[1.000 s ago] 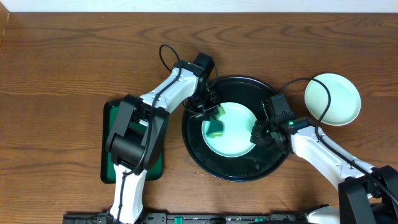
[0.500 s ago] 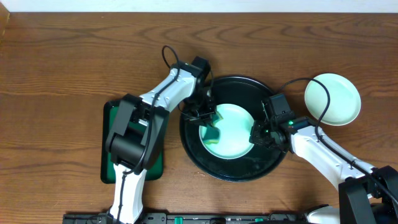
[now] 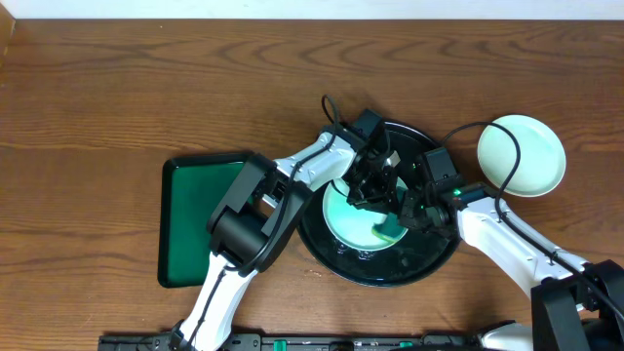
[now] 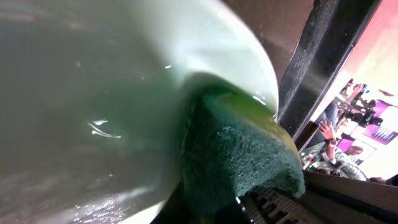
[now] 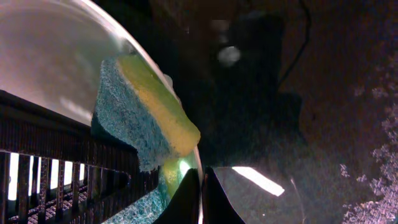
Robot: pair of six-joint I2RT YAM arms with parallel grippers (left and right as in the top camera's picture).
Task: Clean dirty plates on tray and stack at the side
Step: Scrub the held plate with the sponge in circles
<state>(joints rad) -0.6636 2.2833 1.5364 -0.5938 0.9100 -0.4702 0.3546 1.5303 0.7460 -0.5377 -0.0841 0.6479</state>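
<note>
A white dirty plate [image 3: 343,216] lies in the round black tray [image 3: 327,255]. My left gripper [image 3: 380,200] is shut on a green-and-yellow sponge [image 3: 392,229], pressing it on the plate's right side, near the rim. The left wrist view shows the sponge [image 4: 242,149] against the wet plate [image 4: 93,93]. Just beyond it, my right gripper [image 3: 409,210] is shut on the plate's right rim. In the right wrist view its fingertips [image 5: 200,193] pinch that rim, with the sponge [image 5: 146,112] right beside them. A second white plate [image 3: 522,154] lies on the table to the right of the tray.
A green rectangular tray [image 3: 200,219] lies on the wooden table left of the black tray. The left arm's ridged finger [image 5: 56,155] fills the lower left of the right wrist view. Both arms cross over the black tray.
My left gripper has swept the sponge from the plate's left side across to its right side. The green patch at the left was the sponge itself. The right gripper has kept its hold.
</note>
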